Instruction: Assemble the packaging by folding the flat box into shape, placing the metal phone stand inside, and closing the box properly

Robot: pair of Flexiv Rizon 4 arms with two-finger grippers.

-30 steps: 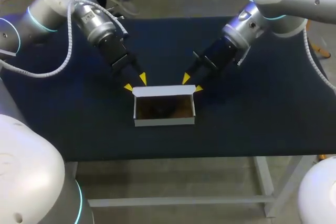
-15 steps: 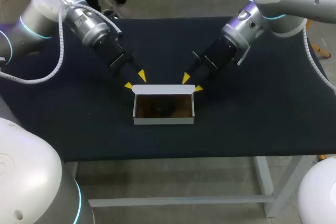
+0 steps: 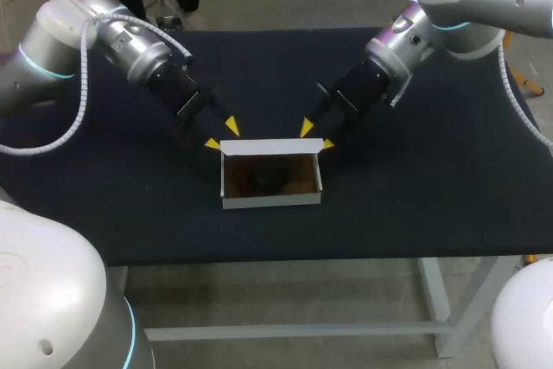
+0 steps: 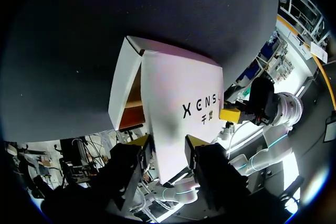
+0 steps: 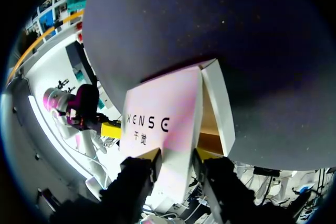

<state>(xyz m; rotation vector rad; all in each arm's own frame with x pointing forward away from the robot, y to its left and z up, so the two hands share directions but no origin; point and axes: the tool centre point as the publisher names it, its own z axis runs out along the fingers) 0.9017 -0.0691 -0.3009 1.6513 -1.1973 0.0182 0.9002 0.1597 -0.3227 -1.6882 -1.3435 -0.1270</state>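
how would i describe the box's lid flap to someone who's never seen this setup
On the dark table, find the open white box near the middle. The lid flap is the white panel along its far edge, with the left end effector and right end effector at its two corners; it is the only panel showing dark print.

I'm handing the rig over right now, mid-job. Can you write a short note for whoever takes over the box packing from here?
Left gripper: at the left end of the lid flap; whether it grips the flap cannot be judged.
Right gripper: at the flap's right end; likewise unclear.
Box: folded into shape, standing open mid-table, flap raised along its far edge.
Done: box formed; a dark thing, likely the phone stand, lies inside.
Left: fold the flap forward over the opening and tuck it shut.
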